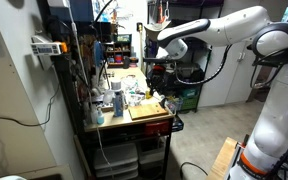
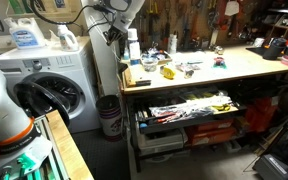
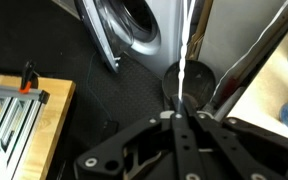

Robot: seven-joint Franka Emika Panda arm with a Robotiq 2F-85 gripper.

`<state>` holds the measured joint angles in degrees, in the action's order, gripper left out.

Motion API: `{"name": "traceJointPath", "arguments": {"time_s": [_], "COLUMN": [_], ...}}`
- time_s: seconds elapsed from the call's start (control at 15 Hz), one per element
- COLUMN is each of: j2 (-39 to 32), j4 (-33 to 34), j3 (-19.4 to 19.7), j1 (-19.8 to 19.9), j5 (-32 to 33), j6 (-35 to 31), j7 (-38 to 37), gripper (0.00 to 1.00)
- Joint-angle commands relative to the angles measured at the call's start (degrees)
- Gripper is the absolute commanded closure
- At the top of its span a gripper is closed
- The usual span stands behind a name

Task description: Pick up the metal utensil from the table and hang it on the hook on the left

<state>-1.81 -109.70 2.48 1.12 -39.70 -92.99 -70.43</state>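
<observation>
In the wrist view my gripper (image 3: pixel 181 115) is shut on the metal utensil (image 3: pixel 185 60), a thin silvery rod that runs straight out from between the closed fingertips. It hangs in the air over the floor beside the table (image 3: pixel 269 75). In both exterior views the arm reaches over the table's end, with the gripper (image 1: pixel 155 46) (image 2: pixel 114 33) raised well above the tan tabletop (image 1: pixel 134 118) (image 2: pixel 244 66). The utensil is too thin to make out in those views. I cannot pick out the hook in any view.
A washing machine (image 2: pixel 54 85) and a black bin (image 2: pixel 109 114) stand beside the table's end, under the gripper. Bottles (image 1: pixel 117 100), a tan board (image 1: pixel 147 110) and small tools crowd the tabletop. A drawer of tools (image 2: pixel 189 105) stands open. A wooden bench (image 3: pixel 24 120) is nearby.
</observation>
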Motion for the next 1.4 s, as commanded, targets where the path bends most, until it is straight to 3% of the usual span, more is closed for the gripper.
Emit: {"name": "traceJointPath", "arguments": {"time_s": [0.0,0.33,0.4,0.47,0.8,1.33], "j2": [3.5,6.3,6.8,3.9,5.2,7.8], "j4": [-3.8,-8.9,-9.9,-5.6,-7.8,-11.4], "j3": [-0.3,-2.0,-2.4,-2.0,-2.6,-4.0], "j1": [0.1,-0.9,-1.1,-0.5,-0.9,-2.1], "j5": [-7.4,-18.0,-19.7,-16.3,-18.2,-30.1], "j6": [-2.2,-10.9,-12.3,-8.9,-11.1,-13.1], "j7": [-6.4,-12.8,-10.9,-11.0,-11.0,-10.0], "gripper": [0.99,0.99,0.99,0.97,0.99,0.99]}}
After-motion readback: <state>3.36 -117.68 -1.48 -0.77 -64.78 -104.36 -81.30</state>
